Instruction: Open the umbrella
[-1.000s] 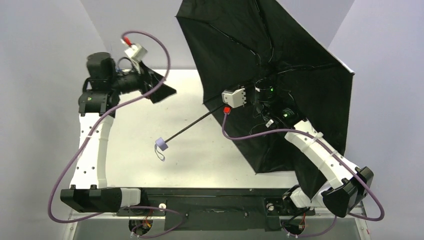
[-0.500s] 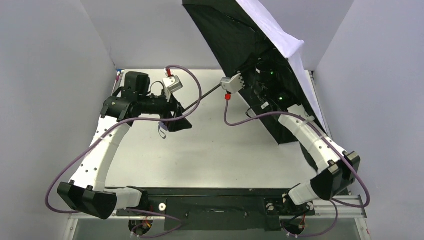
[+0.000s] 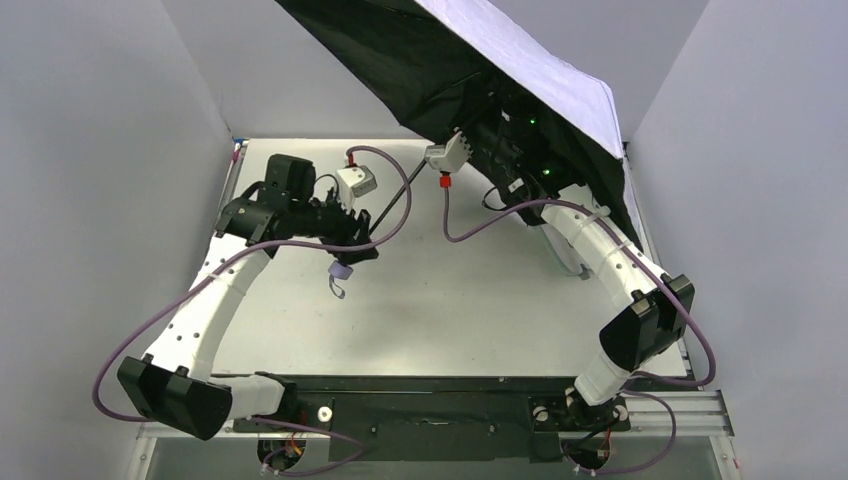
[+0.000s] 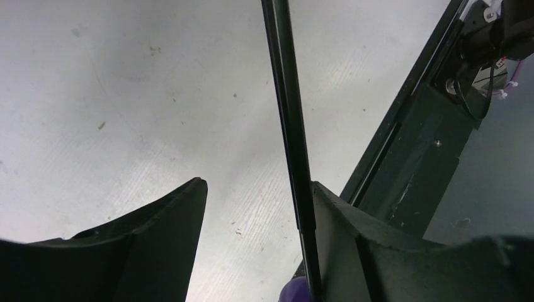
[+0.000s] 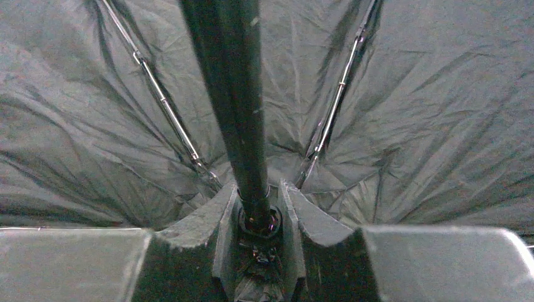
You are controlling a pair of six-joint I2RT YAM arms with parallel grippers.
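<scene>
Looking at this, the umbrella (image 3: 520,70) is basically open, with its canopy spread high over the back right of the table (image 3: 450,300). I'd guess the step now is steadying it: the left gripper (image 4: 258,189) needs to pinch the shaft (image 4: 286,113) above the handle (image 3: 342,271). Its fingers (image 4: 170,214) sit half apart, and the shaft touches only one. The right gripper (image 5: 258,189) is clamped on the shaft by the ribs.

We see the umbrella (image 3: 520,75) open, black lining (image 5: 94,126) spread beyond the right hand (image 5: 258,189), lavender handle (image 3: 342,271) just beside the left hand (image 4: 258,189).
</scene>
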